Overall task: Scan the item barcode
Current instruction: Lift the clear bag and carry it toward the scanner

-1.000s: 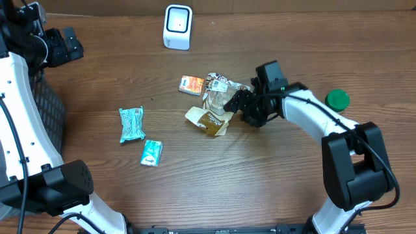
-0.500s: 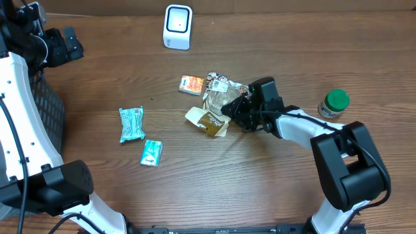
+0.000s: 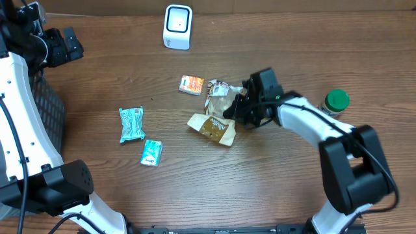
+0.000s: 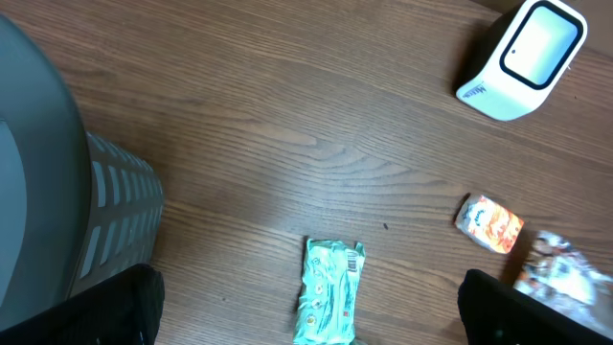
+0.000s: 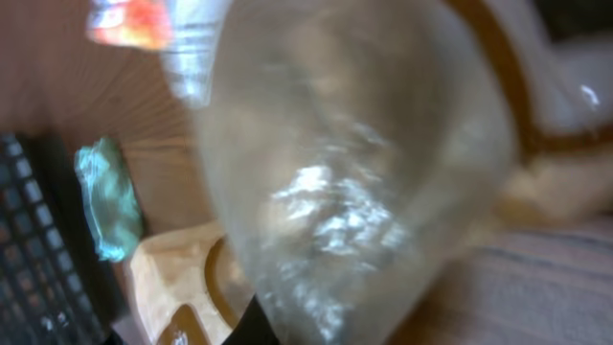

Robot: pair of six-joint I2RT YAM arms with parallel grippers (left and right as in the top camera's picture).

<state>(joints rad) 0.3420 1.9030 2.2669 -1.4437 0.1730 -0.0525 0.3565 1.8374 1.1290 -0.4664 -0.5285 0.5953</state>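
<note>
A crinkled clear-and-brown snack bag (image 3: 216,117) lies at the table's middle, and my right gripper (image 3: 238,108) is shut on its right edge. In the right wrist view the bag's clear plastic (image 5: 354,163) fills the frame, blurred, and hides the fingers almost wholly. The white barcode scanner (image 3: 177,26) stands at the back of the table, well apart from the bag. My left gripper (image 3: 62,45) hangs high at the far left, open and empty. In the left wrist view its fingertips (image 4: 123,309) stand wide apart, with the scanner (image 4: 525,53) at upper right.
An orange packet (image 3: 192,85) lies just left of the bag. A green packet (image 3: 132,123) and a small teal one (image 3: 151,153) lie further left. A green-lidded bottle (image 3: 335,103) stands at the right. A dark mesh basket (image 3: 49,114) sits at the left edge.
My right gripper has closed on the snack bag and pulled it slightly; the bag has changed shape. The left arm has not moved.
</note>
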